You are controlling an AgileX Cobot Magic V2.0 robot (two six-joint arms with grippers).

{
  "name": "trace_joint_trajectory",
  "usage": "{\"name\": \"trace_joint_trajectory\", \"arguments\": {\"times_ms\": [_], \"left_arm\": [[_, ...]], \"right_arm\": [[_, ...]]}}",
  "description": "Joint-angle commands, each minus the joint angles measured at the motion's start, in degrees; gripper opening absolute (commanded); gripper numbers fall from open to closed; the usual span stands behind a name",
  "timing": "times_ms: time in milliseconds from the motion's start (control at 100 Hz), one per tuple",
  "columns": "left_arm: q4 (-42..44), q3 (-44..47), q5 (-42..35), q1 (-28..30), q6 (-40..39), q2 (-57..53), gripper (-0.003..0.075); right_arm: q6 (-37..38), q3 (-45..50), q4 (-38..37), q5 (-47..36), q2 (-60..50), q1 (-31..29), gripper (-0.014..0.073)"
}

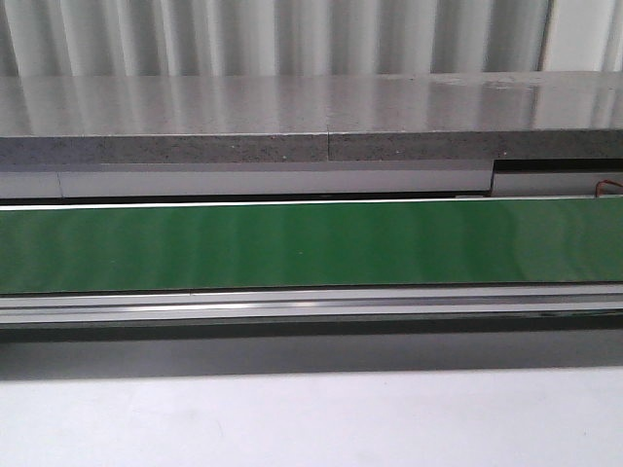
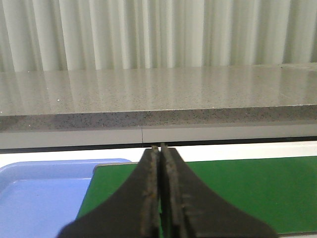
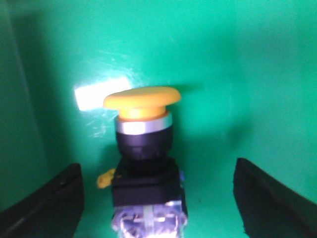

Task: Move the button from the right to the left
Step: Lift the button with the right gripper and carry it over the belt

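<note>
The button (image 3: pixel 144 148) shows only in the right wrist view. It has an orange-yellow mushroom cap, a black collar and a clear contact block, and it lies on a green surface (image 3: pixel 237 74). My right gripper (image 3: pixel 157 198) is open, one dark finger on each side of the button's block with wide gaps, not touching it. My left gripper (image 2: pixel 160 148) is shut and empty, held over the left end of the green belt (image 2: pixel 247 188). Neither gripper nor the button shows in the front view.
A long green conveyor belt (image 1: pixel 311 243) runs across the front view, with a metal rail along its near side and a grey stone ledge (image 1: pixel 311 117) behind it. A blue tray (image 2: pixel 39 193) sits just past the belt's left end.
</note>
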Motion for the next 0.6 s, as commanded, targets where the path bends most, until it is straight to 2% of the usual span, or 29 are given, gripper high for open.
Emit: {"name": "trace_joint_trajectory", "arguments": {"times_ms": [0, 60, 100, 250, 300, 590], "left_arm": [[-0.2, 1.4, -4.9, -0.4, -0.5, -2.0, -0.0020], [-0.2, 1.4, -4.9, -0.4, -0.5, -2.0, -0.0020], [-0.2, 1.4, -4.9, -0.4, -0.5, -2.0, -0.0020], [-0.2, 1.4, -4.9, -0.4, -0.5, -2.0, -0.0020], [-0.2, 1.4, -4.9, -0.4, -0.5, -2.0, -0.0020], [-0.2, 1.4, -4.9, -0.4, -0.5, -2.0, -0.0020]], "right_arm": [[-0.9, -1.7, 0.5, -2.3, -1.3, -0.2, 0.0613], [-0.9, -1.7, 0.4, -2.4, -0.6, -0.2, 0.0599], [-0.9, -1.7, 0.4, -2.4, -0.3, -0.2, 0.0560], [-0.9, -1.7, 0.7, -1.9, 0.4, -0.2, 0.0294], [-0.9, -1.7, 0.8, -1.9, 0.3, -0.2, 0.0244], [-0.9, -1.7, 4.1, -0.4, -6.7, -0.2, 0.0239]]}}
